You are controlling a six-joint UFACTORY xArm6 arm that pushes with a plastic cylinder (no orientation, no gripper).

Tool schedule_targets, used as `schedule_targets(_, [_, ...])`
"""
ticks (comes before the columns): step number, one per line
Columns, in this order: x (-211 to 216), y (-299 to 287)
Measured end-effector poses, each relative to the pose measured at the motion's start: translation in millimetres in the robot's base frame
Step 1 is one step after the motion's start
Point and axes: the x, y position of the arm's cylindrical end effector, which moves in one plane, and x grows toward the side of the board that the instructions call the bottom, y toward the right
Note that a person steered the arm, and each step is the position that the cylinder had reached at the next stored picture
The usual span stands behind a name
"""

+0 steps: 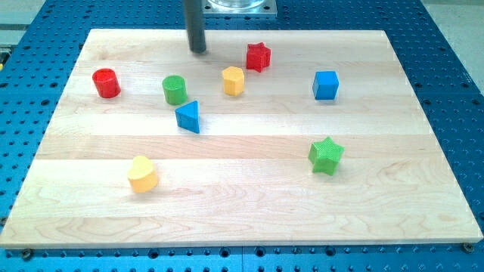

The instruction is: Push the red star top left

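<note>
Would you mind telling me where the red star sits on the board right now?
The red star sits near the view's top, right of centre, just up-right of the yellow block; my tip is to its left, apart.

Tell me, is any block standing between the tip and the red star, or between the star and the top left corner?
No block separates my tip from the red star. However, my tip itself stands left of the star, on the way toward the board's top left corner.
</note>
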Motion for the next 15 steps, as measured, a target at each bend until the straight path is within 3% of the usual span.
schedule_targets(2, [20.5, 150.2])
schedule_targets(3, [79.2, 107.0])
schedule_targets(4, [80.1, -21.1])
schedule_targets(5, [81.7, -51.4])
schedule_targets(8, [75.7, 66.2])
schedule_targets(9, [45.7, 19.1])
schedule_targets(10, [66.8, -80.8])
schedule_targets(11, [67.4, -21.1])
schedule_targets(12, [39.8, -11.5])
schedule_targets(13, [32.5, -74.8])
schedule_targets(14, [41.1, -22.2])
schedule_targets(15, [4.4, -4.6])
